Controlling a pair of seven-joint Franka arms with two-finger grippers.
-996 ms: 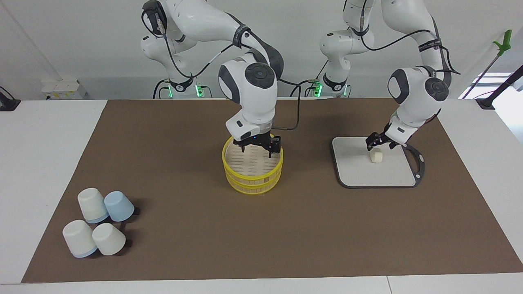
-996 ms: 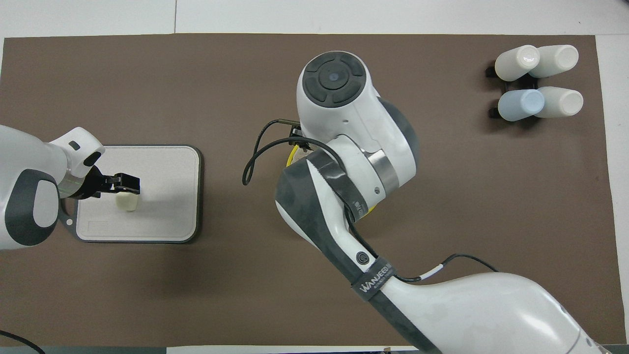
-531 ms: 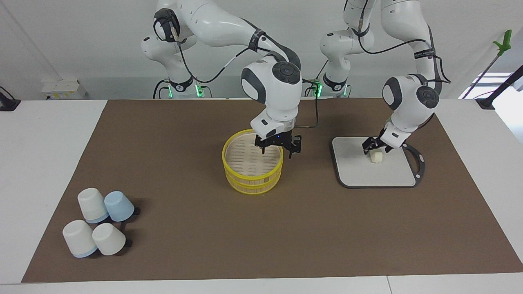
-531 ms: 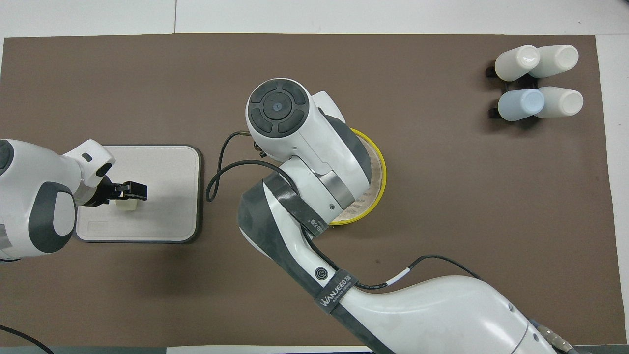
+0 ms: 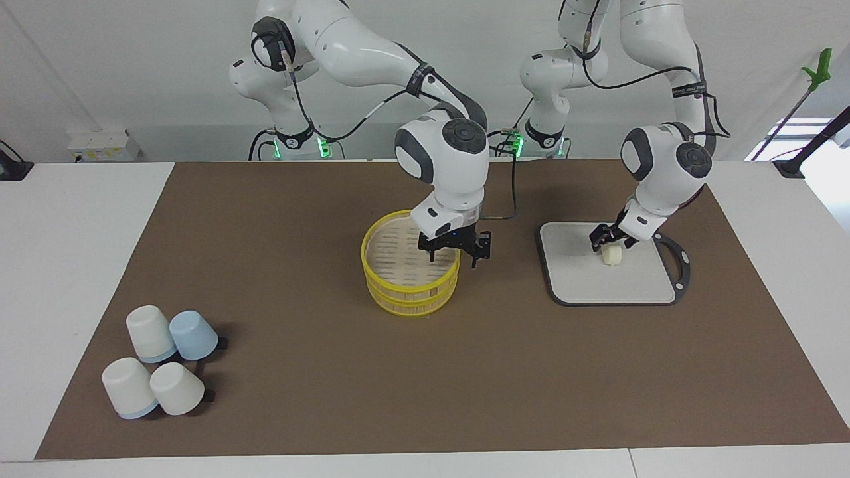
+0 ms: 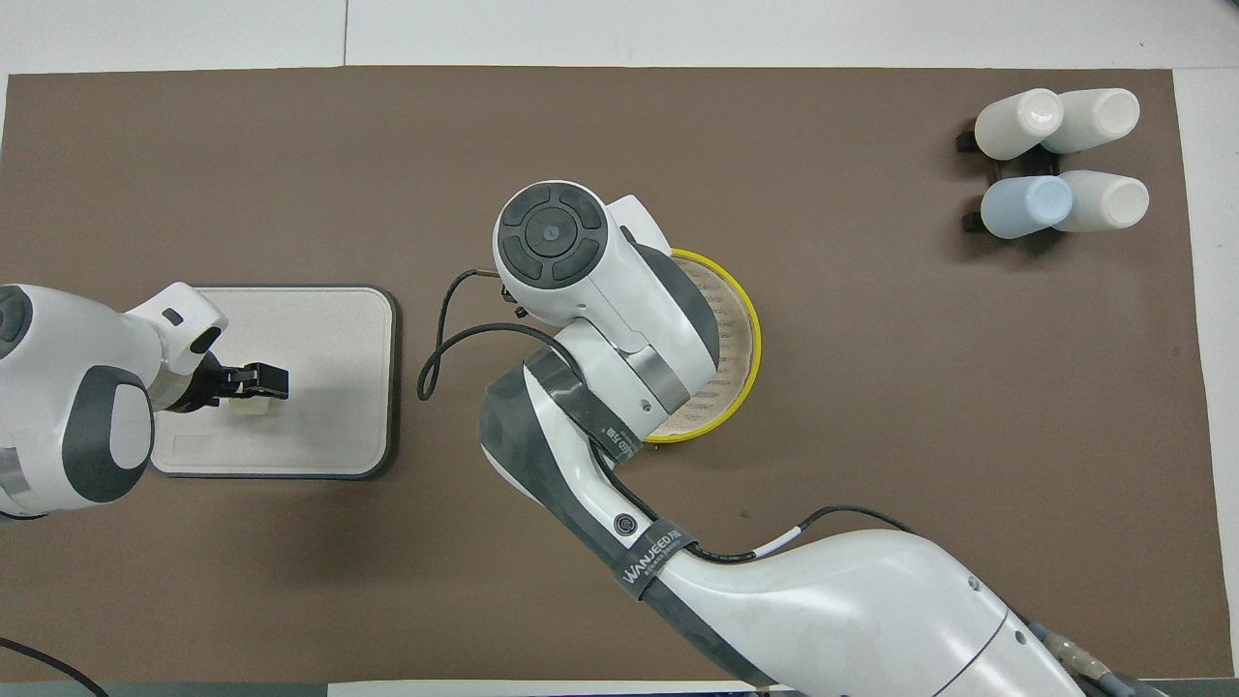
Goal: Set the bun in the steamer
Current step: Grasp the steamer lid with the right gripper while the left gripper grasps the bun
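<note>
Going left to right across the facing view: the round yellow-rimmed bamboo steamer [image 5: 410,271] is sitting at centre frame, with the right gripper [image 5: 454,252] hovering above its rim, fingers spread, holding nothing. At right of centre, the small cream-white cylindrical bun [image 5: 611,255] is standing on the grey rectangular board [image 5: 607,282]; the left gripper [image 5: 609,240] is bracketing it, grip uncertain.

One high camera faces the robots, another looks steeply down; both apparently share the whole mat [image 5: 425,372].
</note>
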